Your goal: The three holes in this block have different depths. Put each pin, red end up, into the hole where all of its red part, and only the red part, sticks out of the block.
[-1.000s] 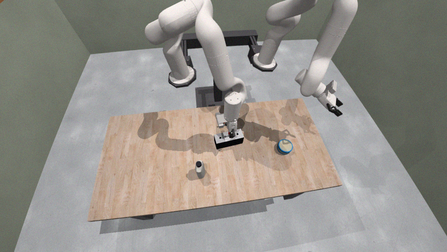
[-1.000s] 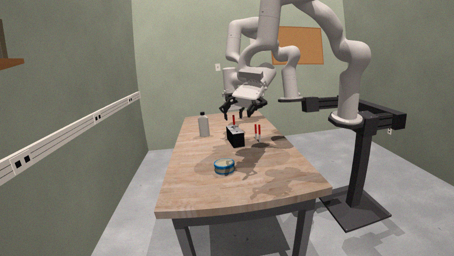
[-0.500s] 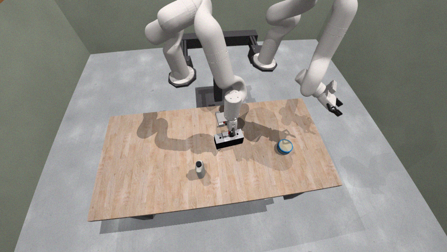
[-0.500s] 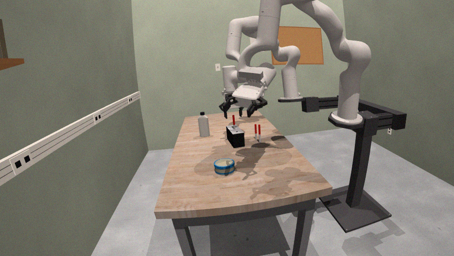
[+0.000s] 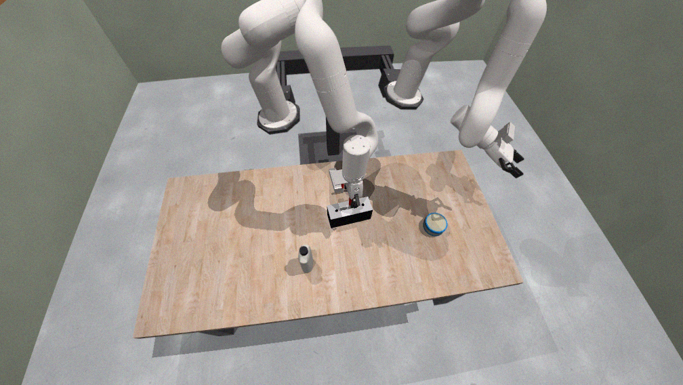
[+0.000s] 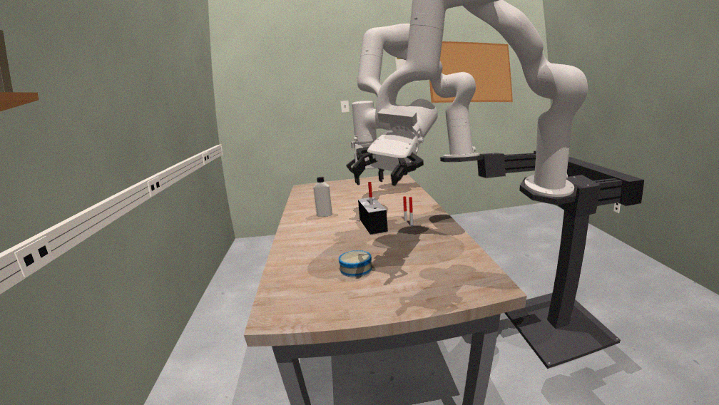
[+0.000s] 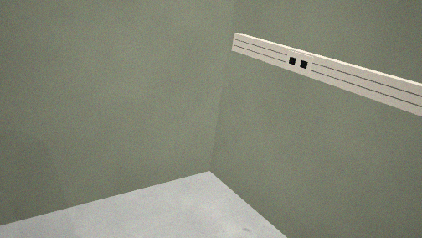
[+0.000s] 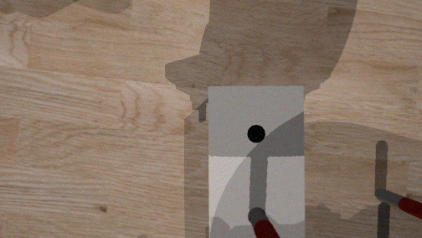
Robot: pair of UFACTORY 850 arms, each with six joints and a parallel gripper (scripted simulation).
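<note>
Blue-rimmed tin (image 5: 436,224) (image 6: 355,263) in front of block (image 5: 350,217) (image 6: 373,219) (image 8: 230,121) and grey bottle (image 5: 306,261) (image 6: 322,201), left end effector (image 5: 520,166) (image 6: 376,182) and right end effector (image 5: 354,205) (image 6: 370,177) spread apart.

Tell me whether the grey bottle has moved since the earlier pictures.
No. In the top and exterior views, the grey bottle stands upright at the same spot, judged against the edges of the wooden table.
</note>
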